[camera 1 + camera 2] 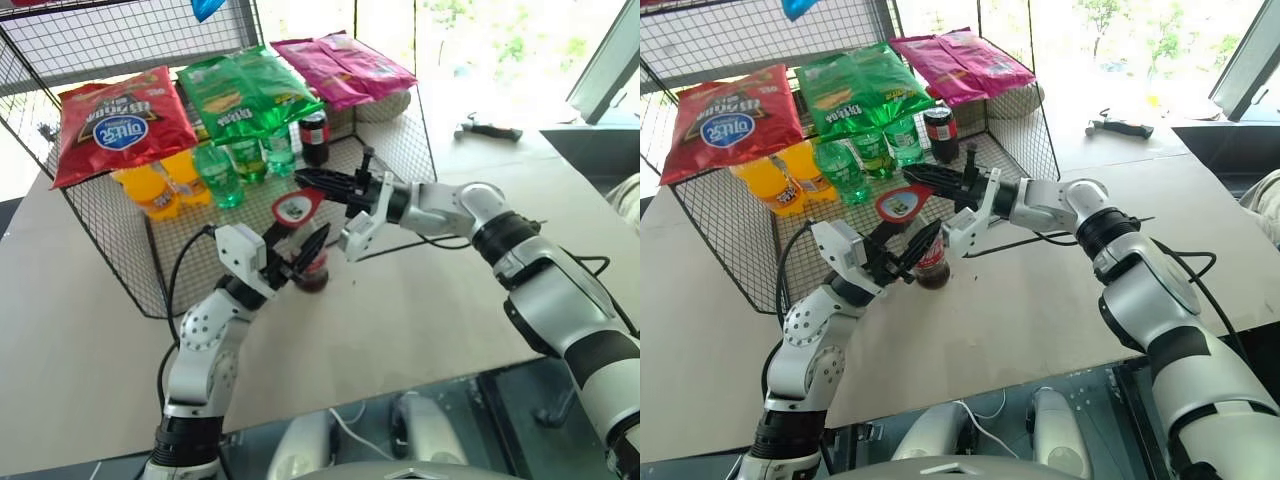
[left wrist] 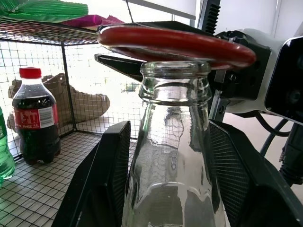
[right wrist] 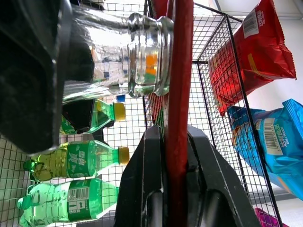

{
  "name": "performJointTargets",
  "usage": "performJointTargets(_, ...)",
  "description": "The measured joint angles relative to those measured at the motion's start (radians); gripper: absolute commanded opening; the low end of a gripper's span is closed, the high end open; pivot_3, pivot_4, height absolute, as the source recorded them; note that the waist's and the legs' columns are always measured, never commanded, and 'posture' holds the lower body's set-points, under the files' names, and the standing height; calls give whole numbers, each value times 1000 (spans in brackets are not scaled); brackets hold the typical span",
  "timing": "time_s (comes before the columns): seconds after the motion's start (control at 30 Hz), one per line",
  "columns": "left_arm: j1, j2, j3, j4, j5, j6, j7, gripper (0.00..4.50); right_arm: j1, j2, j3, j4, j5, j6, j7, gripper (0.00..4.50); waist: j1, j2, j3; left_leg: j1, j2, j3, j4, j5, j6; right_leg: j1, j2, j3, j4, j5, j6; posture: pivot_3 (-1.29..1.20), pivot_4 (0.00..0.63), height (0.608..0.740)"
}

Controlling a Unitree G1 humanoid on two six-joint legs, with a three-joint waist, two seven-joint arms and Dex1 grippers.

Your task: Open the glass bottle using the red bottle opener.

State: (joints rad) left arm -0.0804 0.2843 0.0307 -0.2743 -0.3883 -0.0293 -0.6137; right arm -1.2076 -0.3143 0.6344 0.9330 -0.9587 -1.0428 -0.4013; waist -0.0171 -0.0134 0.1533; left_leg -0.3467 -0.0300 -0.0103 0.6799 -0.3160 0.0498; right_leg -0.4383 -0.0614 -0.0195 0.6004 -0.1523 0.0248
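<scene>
Both hands are working above the pale table [image 1: 420,310]: the left hand [image 1: 300,258] is clasping the glass bottle [image 1: 313,272] upright, the right hand [image 1: 325,183] is clenching the red bottle opener [image 1: 297,208] over its bare-looking mouth. Levering should be gentle, the bottle braced firmly. Wire shelving [image 1: 100,230] with drinks and crisp bags is standing just behind

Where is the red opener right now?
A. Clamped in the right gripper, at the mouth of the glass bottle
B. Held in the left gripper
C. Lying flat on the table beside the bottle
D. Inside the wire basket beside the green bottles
A: the right gripper is shut on the red opener, which sits against the rim of the glass bottle that the left gripper holds.
</scene>
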Motion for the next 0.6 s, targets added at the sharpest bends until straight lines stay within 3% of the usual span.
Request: performJointTargets(0.6, 17, 6, 2, -27, -8, -1, -1, 1961, 93, 28, -134, 71, 286, 1, 139, 0, 0, 0, 1, -3, 1, 0, -8, 0, 0, -2, 0, 0, -8, 0, 0, 0, 150, 735)
